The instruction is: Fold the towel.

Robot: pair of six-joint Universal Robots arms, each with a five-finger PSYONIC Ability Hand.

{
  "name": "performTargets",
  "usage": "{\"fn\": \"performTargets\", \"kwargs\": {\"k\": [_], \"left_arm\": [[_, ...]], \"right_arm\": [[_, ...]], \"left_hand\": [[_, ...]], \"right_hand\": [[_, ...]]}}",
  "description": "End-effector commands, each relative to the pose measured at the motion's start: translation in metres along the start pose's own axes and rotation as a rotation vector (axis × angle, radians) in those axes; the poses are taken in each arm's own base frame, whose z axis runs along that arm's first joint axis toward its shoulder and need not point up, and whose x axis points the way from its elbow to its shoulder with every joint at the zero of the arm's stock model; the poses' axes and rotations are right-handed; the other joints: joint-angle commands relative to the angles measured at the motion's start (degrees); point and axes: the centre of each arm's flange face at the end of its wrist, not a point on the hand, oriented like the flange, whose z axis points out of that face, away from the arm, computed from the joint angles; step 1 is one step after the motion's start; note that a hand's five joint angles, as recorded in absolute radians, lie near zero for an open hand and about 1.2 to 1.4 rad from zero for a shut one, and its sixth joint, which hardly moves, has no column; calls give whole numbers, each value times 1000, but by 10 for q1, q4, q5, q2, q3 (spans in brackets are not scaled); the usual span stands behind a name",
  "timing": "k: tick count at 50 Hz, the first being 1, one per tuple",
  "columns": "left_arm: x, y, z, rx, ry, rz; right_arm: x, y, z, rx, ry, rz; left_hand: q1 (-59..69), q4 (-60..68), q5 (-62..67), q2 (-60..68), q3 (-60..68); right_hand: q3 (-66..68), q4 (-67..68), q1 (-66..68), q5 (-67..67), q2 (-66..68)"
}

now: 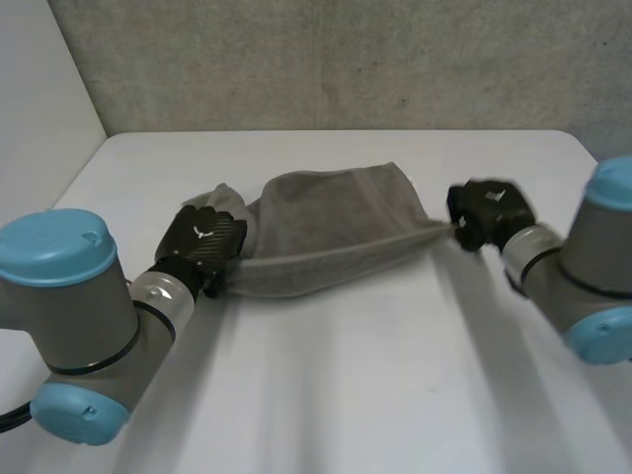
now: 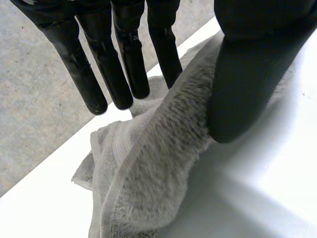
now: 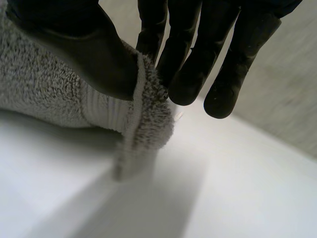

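White table (image 1: 346,385), grey wall (image 1: 346,59) behind, towel (image 1: 336,232) atop.

Plain grey towel (image 1: 326,222) on a white table (image 1: 346,395), held between two black hands.
The towel is one even mid-grey with a fuzzy pile and no print. In the right wrist view its hem shows a paler, ribbed band (image 3: 106,109). The left hand (image 1: 202,237), centre left of the head view, is glossy black with a small pale mark on its back. The right hand (image 1: 486,212), centre right, is black with a faint pale patch. The left arm (image 1: 79,326) and right arm (image 1: 592,267) are grey with light-blue caps (image 1: 54,247). The wall (image 1: 346,59) across the top is mottled grey.
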Motion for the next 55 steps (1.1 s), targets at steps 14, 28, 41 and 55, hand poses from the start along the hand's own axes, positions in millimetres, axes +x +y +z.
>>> {"fn": "performTargets", "kwargs": {"k": [14,28,41,55], "left_arm": [[-26,-23,-19,21,-25,-74],[-18,4,-17,-75,64,-98],[-24,47,4,-190,73,-129],[-25,65,27,-193,138,-170]], "right_arm": [[34,0,-48,-30,64,-294],[44,7,-47,-37,78,-283],[65,17,-43,-77,125,-250],[63,20,-44,-85,117,-241]], "left_hand": [[-158,-156,-158,-156,-157],[-5,-3,-5,-3,-4],[22,24,22,24,23],[12,14,12,14,13]], "right_hand": [[33,35,38,33,36],[33,35,38,33,36],[33,35,38,33,36],[33,35,38,33,36]]}}
